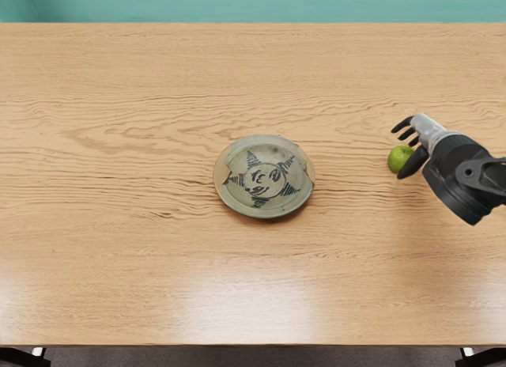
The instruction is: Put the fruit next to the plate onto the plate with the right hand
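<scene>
Wooden surface [118, 240], plate [224, 166] at centre; by its right edge the right hand [424, 138] spreads fingers [405, 124] wide beside a lime [399, 157].

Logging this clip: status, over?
Right hand open, fingers spread at small round green fruit. Fruit on wooden table, apart from grey-green patterned plate. Nothing between them. Left hand out of view.

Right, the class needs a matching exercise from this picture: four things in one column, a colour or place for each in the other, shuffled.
Column one:
1 plate
2 fruit
3 right hand
4 table

Column two:
a plain green
b pale wood grain
c star pattern, mid-table
d black and grey, by the right edge

Pairs: 1-c, 2-a, 3-d, 4-b.
</scene>
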